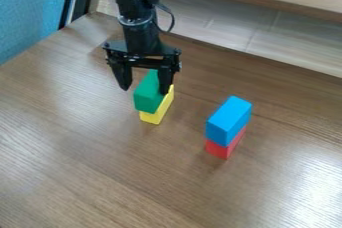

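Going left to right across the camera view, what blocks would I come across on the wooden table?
A green rectangular block on top of a yellow rectangular block → a blue rectangular block on top of a red rectangular block.

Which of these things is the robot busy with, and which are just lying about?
At the gripper:
- black gripper, open, by the green block
- green block, on the yellow block

Lying about:
- blue block, atop the red block
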You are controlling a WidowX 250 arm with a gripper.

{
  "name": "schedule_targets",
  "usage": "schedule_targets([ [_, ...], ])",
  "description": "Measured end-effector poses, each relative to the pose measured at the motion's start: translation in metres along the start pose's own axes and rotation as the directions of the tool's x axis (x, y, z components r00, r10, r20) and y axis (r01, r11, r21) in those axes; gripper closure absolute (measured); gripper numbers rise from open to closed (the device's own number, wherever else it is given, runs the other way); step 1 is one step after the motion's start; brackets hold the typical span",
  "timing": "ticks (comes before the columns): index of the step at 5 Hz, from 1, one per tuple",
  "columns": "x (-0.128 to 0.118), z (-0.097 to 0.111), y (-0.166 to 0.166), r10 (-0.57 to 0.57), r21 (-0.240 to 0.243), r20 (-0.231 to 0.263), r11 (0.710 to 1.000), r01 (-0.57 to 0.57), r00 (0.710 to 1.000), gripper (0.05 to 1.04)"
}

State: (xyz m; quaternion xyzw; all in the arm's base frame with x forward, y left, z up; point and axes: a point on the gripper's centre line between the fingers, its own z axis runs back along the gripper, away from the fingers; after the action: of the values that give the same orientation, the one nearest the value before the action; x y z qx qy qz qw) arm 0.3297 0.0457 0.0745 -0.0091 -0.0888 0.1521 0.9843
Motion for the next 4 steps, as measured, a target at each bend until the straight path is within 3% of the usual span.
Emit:
schedule_targets([
  [2, 0.0042, -0.0087, -0.0014, -0.002, 0.008, 0.007, 1.000, 0.002, 1.000, 0.133],
  [3, 0.0038, -0.0098, -0.0037, -0.006, -0.007, 0.011, 1.000, 0.006, 1.000, 0.426],
  [4, 0.0029, -0.0100, -0.0044, -0.007, -0.032, 0.004, 0.999, 0.007, 1.000, 0.497],
])
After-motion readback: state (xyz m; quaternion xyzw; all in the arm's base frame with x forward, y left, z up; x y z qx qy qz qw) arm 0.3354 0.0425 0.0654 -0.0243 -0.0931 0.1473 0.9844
